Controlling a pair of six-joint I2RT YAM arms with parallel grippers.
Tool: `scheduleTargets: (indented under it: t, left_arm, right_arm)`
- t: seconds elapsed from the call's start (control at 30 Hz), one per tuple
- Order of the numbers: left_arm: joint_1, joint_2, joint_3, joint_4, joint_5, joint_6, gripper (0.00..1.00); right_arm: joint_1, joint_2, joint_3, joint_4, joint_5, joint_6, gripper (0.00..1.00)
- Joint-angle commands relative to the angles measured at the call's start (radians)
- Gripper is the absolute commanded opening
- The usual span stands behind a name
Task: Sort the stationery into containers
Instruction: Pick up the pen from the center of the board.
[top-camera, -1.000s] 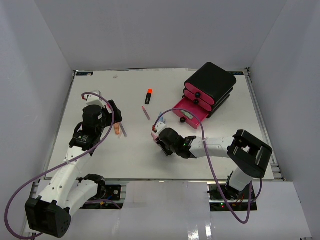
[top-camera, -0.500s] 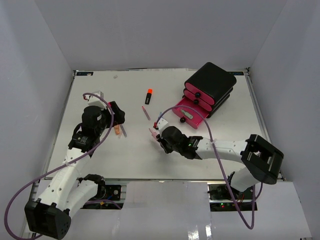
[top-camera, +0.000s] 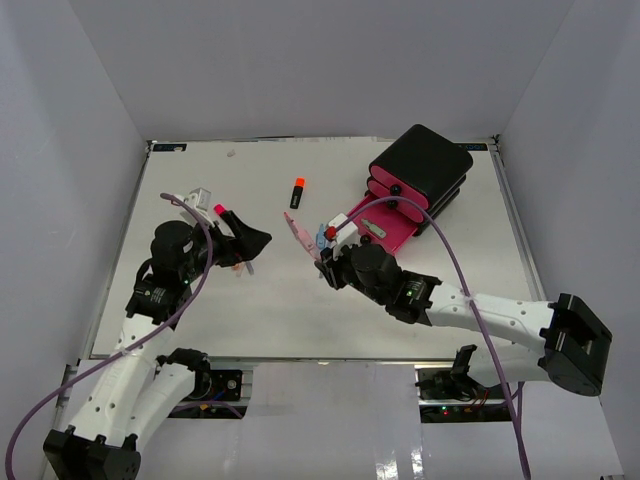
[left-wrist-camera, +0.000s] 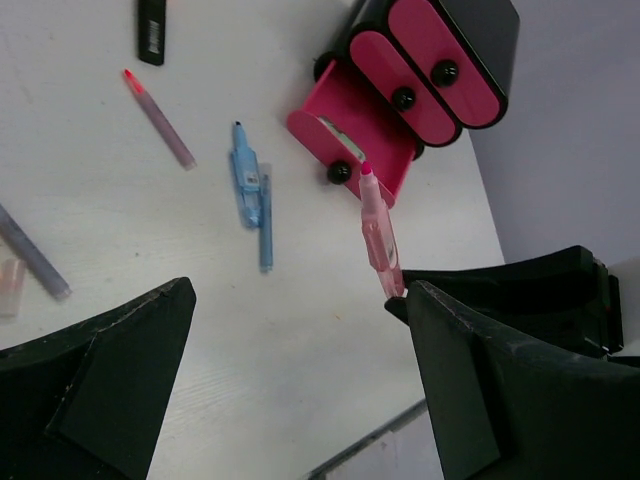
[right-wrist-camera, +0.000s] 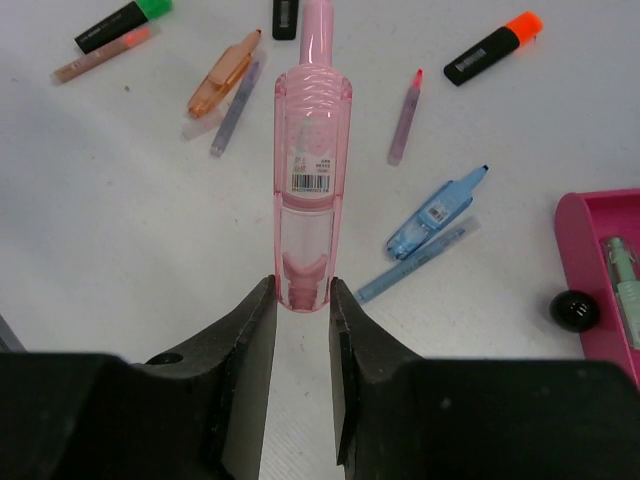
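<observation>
My right gripper (right-wrist-camera: 302, 300) is shut on the end of a clear pink pen (right-wrist-camera: 312, 170) and holds it above the table, left of the open bottom drawer (top-camera: 388, 228). In the top view the pen (top-camera: 300, 232) sticks out up-left from that gripper (top-camera: 325, 262). The black box of pink drawers (top-camera: 420, 165) stands at the back right; its upper two drawers are shut. My left gripper (left-wrist-camera: 300, 340) is wide open and empty, raised over the left of the table (top-camera: 250, 243). Loose stationery lies between: an orange-capped highlighter (top-camera: 298, 190), a blue corrector (right-wrist-camera: 435, 212) and a thin blue pen (right-wrist-camera: 415, 260).
A green-capped highlighter (right-wrist-camera: 120, 25), an orange pen (right-wrist-camera: 225, 75), a purple pen (right-wrist-camera: 235, 108) and a thin pink pen (right-wrist-camera: 405, 115) lie on the white table. A pale green item (right-wrist-camera: 625, 285) lies in the open drawer. A pink cap (top-camera: 218, 210) shows beside the left gripper.
My right gripper has lifted the pink pen and moved forward, nearer the open drawer. My left arm has risen and swung its gripper to the right.
</observation>
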Motion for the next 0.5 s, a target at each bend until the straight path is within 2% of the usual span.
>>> scheduleTargets:
  t: [0.0, 0.17, 0.27, 0.47]
  left_arm:
    - [0.006, -0.002, 0.009, 0.011, 0.122, -0.057, 0.98]
    - [0.006, 0.0, -0.041, 0.081, 0.204, -0.111, 0.98]
    - [0.006, 0.01, -0.069, 0.1, 0.224, -0.12, 0.94]
    - [0.006, 0.053, -0.037, 0.134, 0.23, -0.137, 0.91]
  right_arm:
    - [0.006, -0.025, 0.004, 0.081, 0.008, -0.031, 0.19]
    - [0.006, -0.048, 0.015, 0.085, 0.003, -0.045, 0.19]
    - [0.006, -0.057, 0.05, 0.065, -0.006, -0.065, 0.19]
    - [0.007, -0.066, 0.067, 0.046, -0.018, -0.106, 0.19]
